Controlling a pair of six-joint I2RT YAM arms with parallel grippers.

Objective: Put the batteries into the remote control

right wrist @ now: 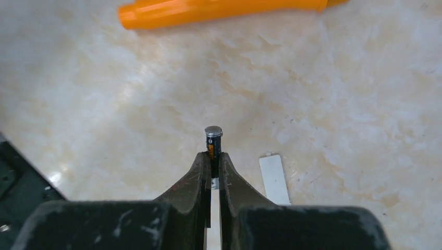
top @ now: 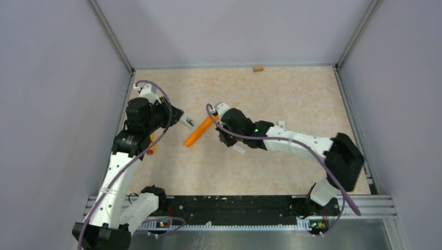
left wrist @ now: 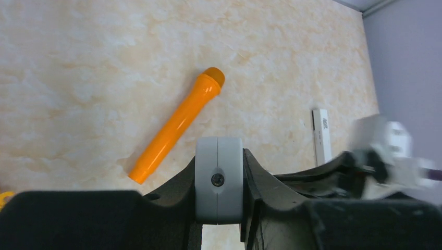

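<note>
The marbled beige desk (top: 292,94) carries an orange tube (top: 199,131) lying aslant left of its middle. Beside the tube, toward the left edge, the left tool (left wrist: 219,156) is clamped on the pale grey remote control (left wrist: 219,187), whose end shows a seam and a screw. A flat white strip (right wrist: 273,179) lies near the middle. Just beside it, the right tool (right wrist: 212,156) pinches one battery (right wrist: 213,138) upright, its pale cap protruding. A small brown block (top: 257,68) sits at the far edge.
</note>
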